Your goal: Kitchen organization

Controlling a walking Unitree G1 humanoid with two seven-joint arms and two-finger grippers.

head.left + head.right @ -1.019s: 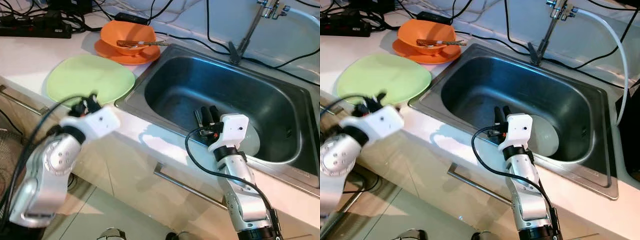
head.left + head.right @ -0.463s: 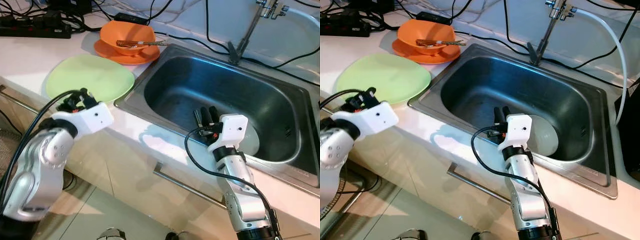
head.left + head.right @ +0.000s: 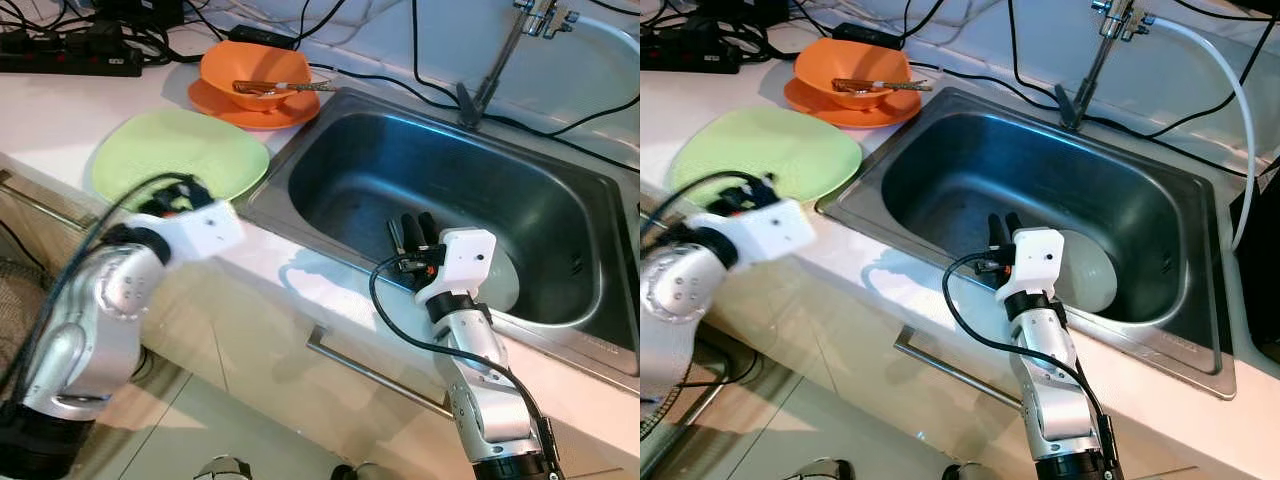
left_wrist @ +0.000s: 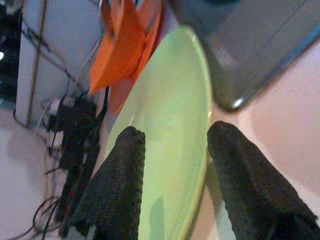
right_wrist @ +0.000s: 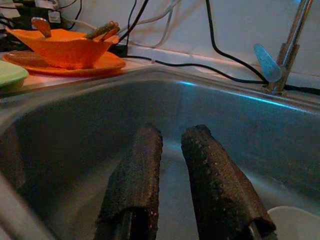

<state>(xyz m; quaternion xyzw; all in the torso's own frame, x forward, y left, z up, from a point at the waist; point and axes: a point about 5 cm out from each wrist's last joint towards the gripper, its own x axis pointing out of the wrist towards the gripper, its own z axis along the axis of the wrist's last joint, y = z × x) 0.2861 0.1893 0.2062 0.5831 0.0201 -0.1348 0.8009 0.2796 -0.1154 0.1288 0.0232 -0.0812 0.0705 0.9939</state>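
The green plate (image 3: 180, 155) lies flat on the white counter (image 3: 60, 110), just beside the steel sink (image 3: 330, 120). The left hand (image 4: 172, 182) hovers at the plate's near edge, fingers spread to either side of its rim. Behind it an orange bowl (image 3: 255, 72) sits on an orange plate (image 3: 215, 103). The right hand (image 5: 172, 185) hangs inside the sink, fingers slightly apart, beside a white dish (image 3: 1090, 275).

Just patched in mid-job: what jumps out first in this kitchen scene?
The steel sink takes up most of the scene, with the right gripper reaching over its near rim, fingers apart and empty, beside a white plate on the sink bottom. On the counter to the left lies a green plate with the open left gripper at its near edge. Behind it, an orange bowl sits on an orange plate.
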